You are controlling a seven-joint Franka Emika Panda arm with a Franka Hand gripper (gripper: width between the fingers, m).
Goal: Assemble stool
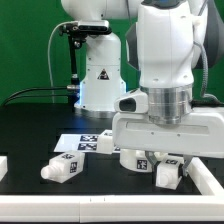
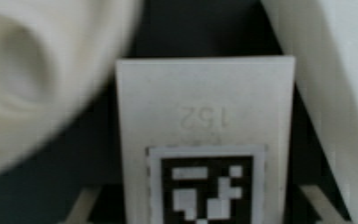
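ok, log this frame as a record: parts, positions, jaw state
arm: lowered to the table, on the exterior view's right
near leg: between the jaws, tag toward the wrist camera
loose leg: lying on its side, on the exterior view's left
seat: curved white rim beside the near leg; just left of the jaws in the exterior view
marker board: flat, behind the loose leg
jaws: either side of the near leg; closed on it
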